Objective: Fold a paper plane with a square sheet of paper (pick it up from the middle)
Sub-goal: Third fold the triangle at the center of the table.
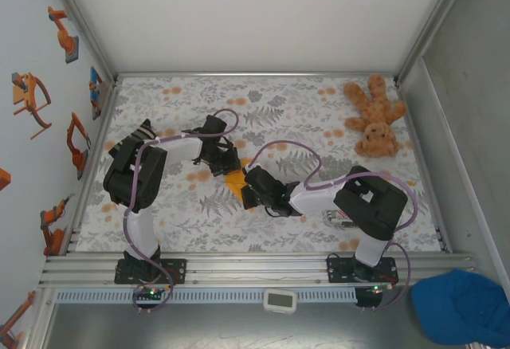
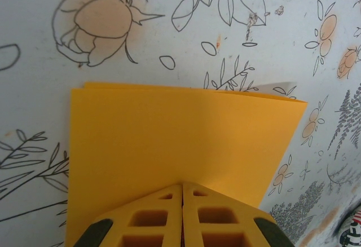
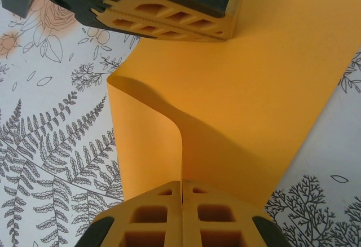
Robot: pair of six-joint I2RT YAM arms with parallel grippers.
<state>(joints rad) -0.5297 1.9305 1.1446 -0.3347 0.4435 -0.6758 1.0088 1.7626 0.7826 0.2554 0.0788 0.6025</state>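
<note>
The orange paper, folded double, is found at the middle of the flowered table. The closed fingers of the left gripper press down on top of it, one edge is pinched by the right gripper, and the sheet is curved between them.

We logged a brown plush teddy at the far right corner of the floral table mat; a blue cloth lay off-table, near right.
</note>
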